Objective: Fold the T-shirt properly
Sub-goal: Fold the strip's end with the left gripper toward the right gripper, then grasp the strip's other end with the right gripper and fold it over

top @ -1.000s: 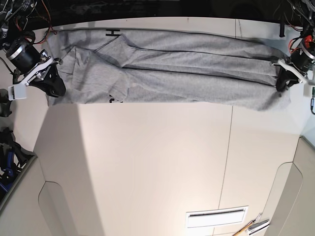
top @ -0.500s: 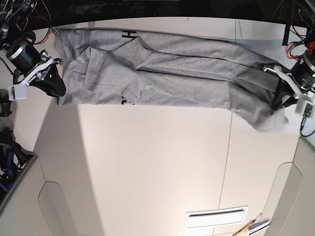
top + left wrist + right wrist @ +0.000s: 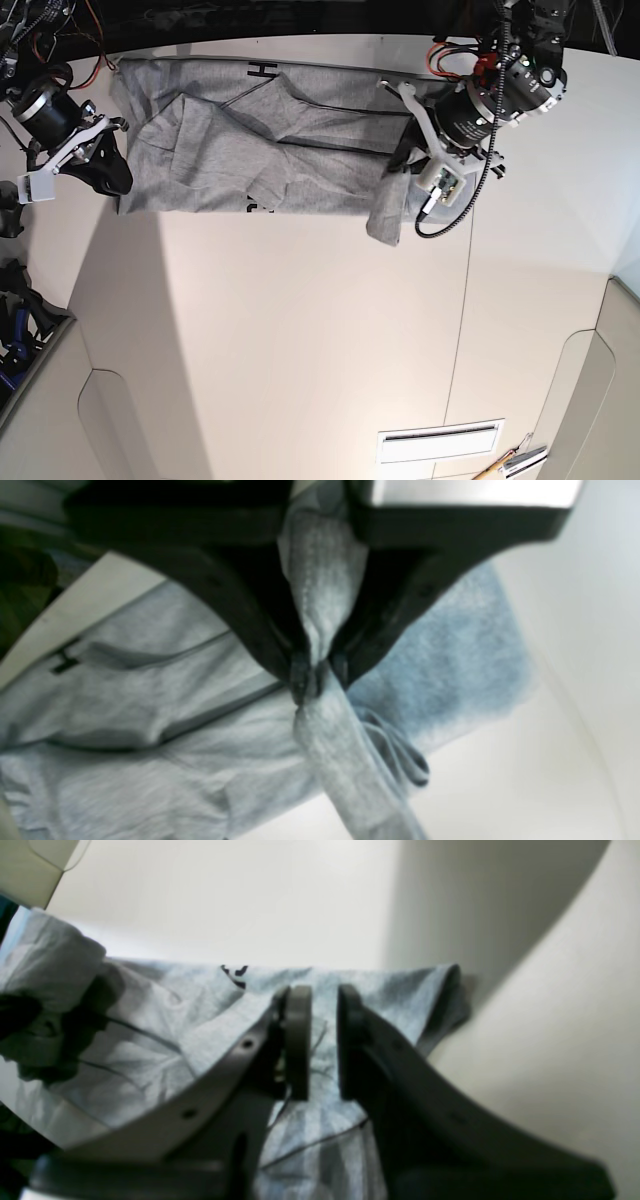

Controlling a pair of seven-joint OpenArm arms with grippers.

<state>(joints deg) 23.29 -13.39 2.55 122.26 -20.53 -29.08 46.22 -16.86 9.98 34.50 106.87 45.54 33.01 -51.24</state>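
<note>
The light grey T-shirt (image 3: 250,150) lies bunched along the far side of the white table (image 3: 300,330). Black lettering (image 3: 262,69) shows at its far edge and its near edge. My left gripper (image 3: 402,160) is shut on the shirt's right end. In the left wrist view (image 3: 312,675) a rope of fabric (image 3: 325,570) is pinched between the black fingers and a flap hangs below. My right gripper (image 3: 118,180) is at the shirt's left edge. In the right wrist view (image 3: 320,1040) its jaws stand nearly closed above the fabric (image 3: 150,1005).
Cables and arm mounts (image 3: 50,40) crowd the back left corner. A dark frame (image 3: 15,320) stands at the left edge. A slotted vent (image 3: 440,440) and some pencils (image 3: 515,462) lie at the front right. A seam (image 3: 460,300) runs down the table.
My left gripper has carried the shirt's right end leftward from the table's right edge towards the middle, so the shirt spans much less width. My right arm has stayed put.
</note>
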